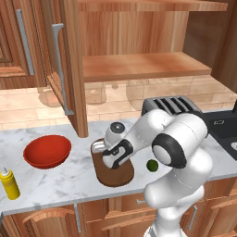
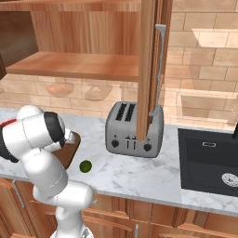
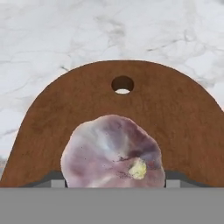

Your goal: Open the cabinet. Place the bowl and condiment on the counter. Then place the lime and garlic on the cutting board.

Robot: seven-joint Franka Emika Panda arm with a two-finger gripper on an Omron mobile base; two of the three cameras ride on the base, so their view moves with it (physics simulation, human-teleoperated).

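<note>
Cabinet (image 1: 74, 65): doors stood open; both visible shelves bare.
Bowl (image 1: 47, 151): red, sat on counter (image 1: 60, 185), left of cutting board (image 1: 115, 176).
Condiment (image 1: 9, 183): yellow squeeze bottle, upright on counter nr front edge, left of bowl.
Lime (image 1: 152, 165): on marble just right of board, not on it.
Garlic (image 3: 113, 153): in hand view, sat between the finger tips over the board's holed end.
Gripper (image 1: 113, 159): low over board, wrist pointed down. Jaws stood fairly wide w/ bulb between them. Contact w/ bulb: cannot tell; tips cut off at frame bottom.
Garlic handling (est.): light, firm core, papery skin, prob. slippery; lobed, so it may roll. Best hold: across widest part, light squeeze.
Lime handling (est.): light, firm, smooth, round; rolls easily. Grip across middle, from above.
Hidden: base views, the hand and arm covered the garlic and much of the board. Whether bulb rested on board or hung above it: unclear.
</note>
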